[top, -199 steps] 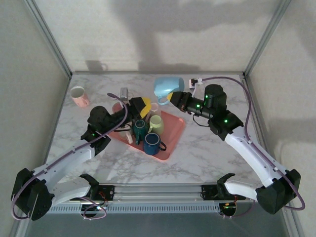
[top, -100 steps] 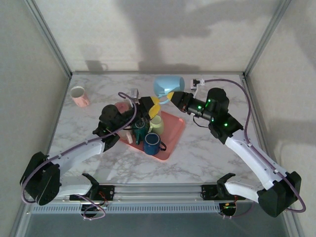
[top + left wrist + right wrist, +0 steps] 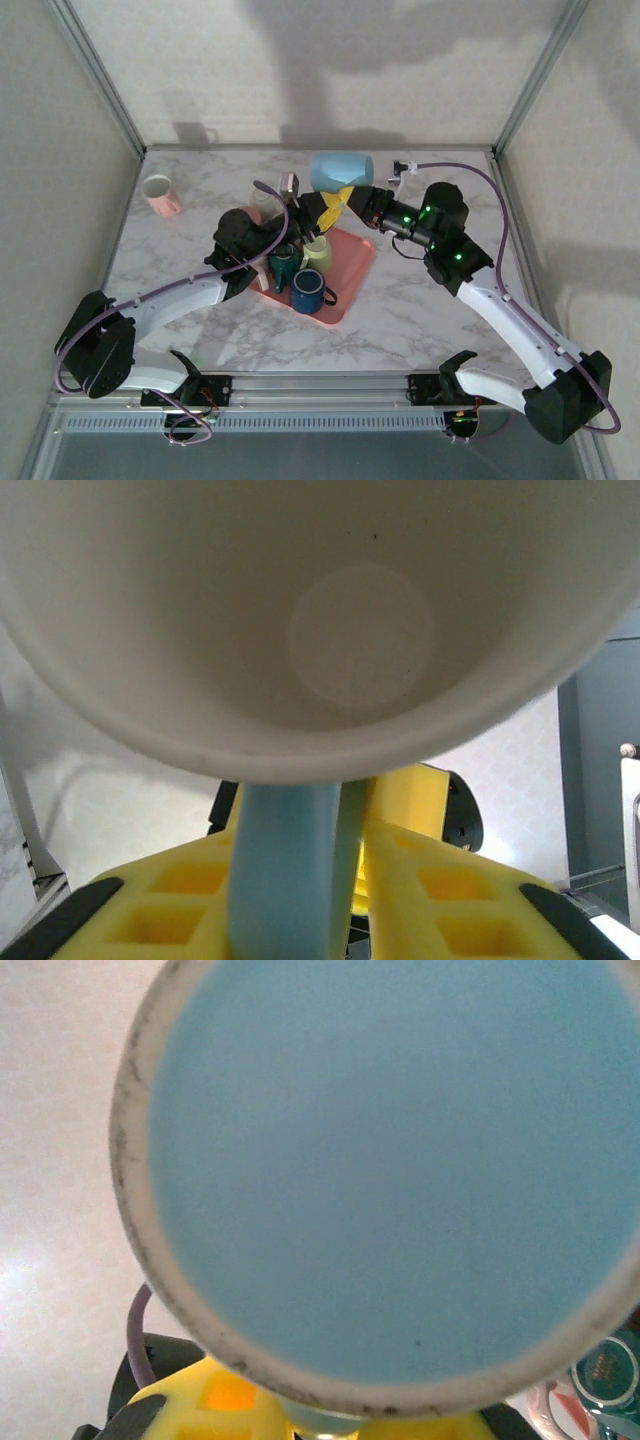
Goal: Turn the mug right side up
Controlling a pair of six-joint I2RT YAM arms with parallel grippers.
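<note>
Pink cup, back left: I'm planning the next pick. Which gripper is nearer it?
Left. The left gripper is right of the cup, at the blue mug; the right gripper sits just beyond it.

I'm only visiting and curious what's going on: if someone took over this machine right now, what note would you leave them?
Right gripper: shut on the blue mug, holding it in the air on its side, beyond the pink tray.
Left gripper: fingers closing on the mug's handle, the mug's mouth facing its camera.
Done: mug lifted, both arms at it.
Left to do: tip it mouth-up, set it down, let go.
</note>
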